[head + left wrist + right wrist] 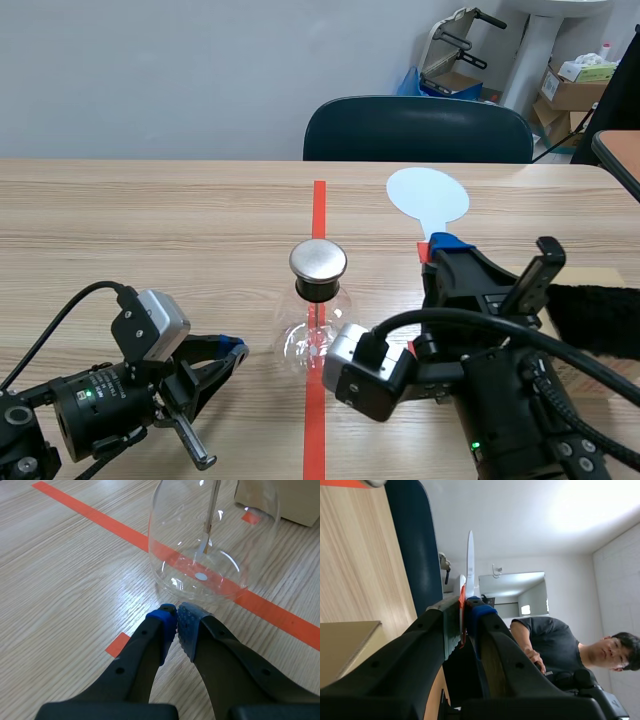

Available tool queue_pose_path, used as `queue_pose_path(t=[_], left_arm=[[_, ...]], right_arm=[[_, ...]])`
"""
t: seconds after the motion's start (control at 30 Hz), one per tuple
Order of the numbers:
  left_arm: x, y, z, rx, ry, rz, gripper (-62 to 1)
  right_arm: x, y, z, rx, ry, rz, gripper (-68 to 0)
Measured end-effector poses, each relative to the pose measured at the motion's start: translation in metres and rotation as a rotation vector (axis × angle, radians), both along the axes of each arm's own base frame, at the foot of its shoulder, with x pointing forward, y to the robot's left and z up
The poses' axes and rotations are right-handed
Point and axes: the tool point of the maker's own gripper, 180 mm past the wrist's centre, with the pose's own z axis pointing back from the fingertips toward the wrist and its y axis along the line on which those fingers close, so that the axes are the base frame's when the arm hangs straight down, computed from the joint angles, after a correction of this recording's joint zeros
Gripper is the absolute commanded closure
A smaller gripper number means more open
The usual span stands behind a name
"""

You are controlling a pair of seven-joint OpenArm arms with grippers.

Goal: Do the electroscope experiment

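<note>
Pale wood-grain table [150,220] carries the setup, and nearest the robot the left gripper [176,617] sits low with its fingers closed together on nothing, tips just short of the electroscope [317,310]. This is a clear glass flask with a round metal cap [318,260], standing upright on the orange-red tape line. Farther back, the right gripper [445,250] is clamped on the stem of a pale blue paddle [428,195], its oval blade apart from the flask, and a dark chair [418,130] stands behind the table.

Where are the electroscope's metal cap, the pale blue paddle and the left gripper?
metal cap [318,260]: scene view, centre of its top face.
pale blue paddle [427,193]: scene view, middle of its oval blade.
left gripper [176,614]: left wrist view, between its closed fingertips.
</note>
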Motion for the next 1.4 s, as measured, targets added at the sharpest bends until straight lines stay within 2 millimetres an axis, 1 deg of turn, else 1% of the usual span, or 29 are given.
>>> queue_pose_path(t=[0.1, 0.17, 0.27, 0.4, 0.5, 0.63, 1.4], left_arm=[[0.000, 0.000, 0.000, 0.003, -0.001, -0.003, -5.5], [-0.004, -0.003, -0.003, 0.031, -0.011, -0.033, -5.5], [-0.005, -0.007, -0.003, 0.029, -0.014, -0.041, -5.5], [-0.005, -0.008, -0.003, 0.026, -0.014, -0.041, -5.5], [-0.005, -0.008, -0.003, 0.026, -0.014, -0.041, -5.5], [-0.005, -0.008, -0.003, 0.027, -0.014, -0.040, -5.5], [-0.005, -0.007, -0.006, 0.041, -0.002, -0.039, -5.5]], right_arm=[[-0.002, 0.002, -0.008, 0.002, 0.022, 0.000, -1.8], [-0.004, 0.005, -0.014, -0.004, 0.036, 0.020, -1.8], [-0.007, 0.009, -0.022, -0.020, 0.053, 0.044, -1.8], [-0.010, 0.009, -0.031, -0.029, 0.075, 0.048, -1.8], [-0.011, 0.010, -0.025, -0.030, 0.042, 0.053, -1.8], [-0.011, 0.010, -0.022, -0.027, 0.027, 0.053, -1.8], [-0.011, 0.009, -0.021, -0.025, 0.022, 0.052, -1.7]])
